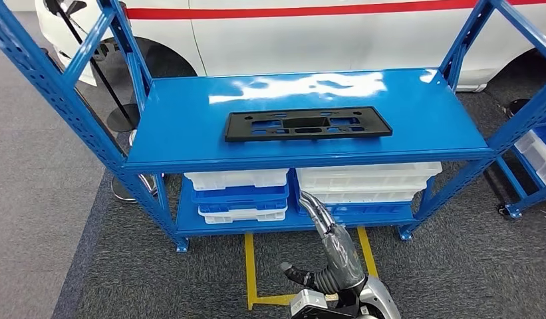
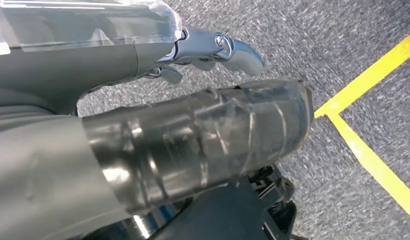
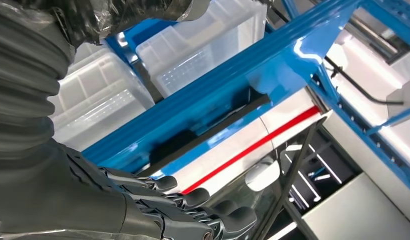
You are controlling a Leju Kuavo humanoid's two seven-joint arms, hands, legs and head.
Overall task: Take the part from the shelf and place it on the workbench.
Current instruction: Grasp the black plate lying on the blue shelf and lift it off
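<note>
The black part point(image 1: 308, 123) lies flat mid-shelf point(image 1: 190, 143), untouched and easy to reach. The right hand point(image 1: 323, 229) rises toward it, fingers point(image 3: 203, 197) apart and empty, ready to grasp. The left hand point(image 2: 193, 145) hangs over the floor; probably empty, but its state is unclear.

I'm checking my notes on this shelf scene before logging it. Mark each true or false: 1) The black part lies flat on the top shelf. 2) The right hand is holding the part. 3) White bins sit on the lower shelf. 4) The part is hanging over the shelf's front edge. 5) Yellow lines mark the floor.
1) True: the black part lies flat on the blue shelf.
2) False: the right hand is below the shelf top, holding nothing.
3) True: white bins sit there.
4) False: it lies fully on the shelf.
5) True: yellow lines mark the floor.
</note>
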